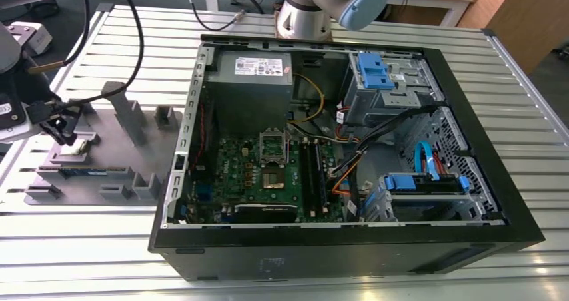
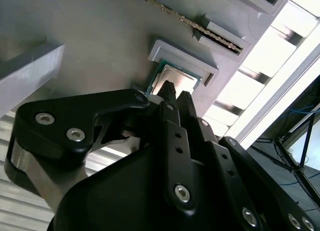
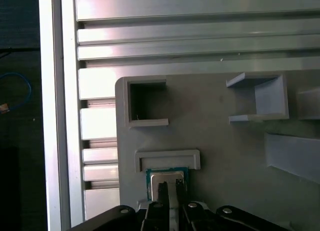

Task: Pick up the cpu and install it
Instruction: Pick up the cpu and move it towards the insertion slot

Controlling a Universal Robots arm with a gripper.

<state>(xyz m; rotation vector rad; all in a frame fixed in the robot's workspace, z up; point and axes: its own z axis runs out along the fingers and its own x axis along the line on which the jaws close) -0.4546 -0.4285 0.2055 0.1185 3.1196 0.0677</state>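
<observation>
The cpu [image 1: 82, 145] is a small silvery square with a green rim, lying flat in a raised holder on the grey fixture plate [image 1: 116, 148] at the exterior view's left. My gripper [image 1: 64, 132] hangs right over it. In both wrist views the two black fingertips stand close together, just above the cpu's metal top [image 2: 176, 75] [image 3: 167, 176], inside its edges. The gripper [image 2: 177, 92] [image 3: 170, 188] is shut, and nothing is held between its fingers. The open computer case [image 1: 498, 201] holds the motherboard, with the socket [image 1: 274, 176] and its raised frame in the middle.
A blue memory stick [image 1: 84, 172] lies on the fixture plate beside the cpu holder, seen edge-on as a memory stick [image 2: 200, 26]. Grey posts [image 1: 124, 111] rise from the plate. Cables run above my gripper. The case wall [image 1: 182, 154] stands between plate and motherboard.
</observation>
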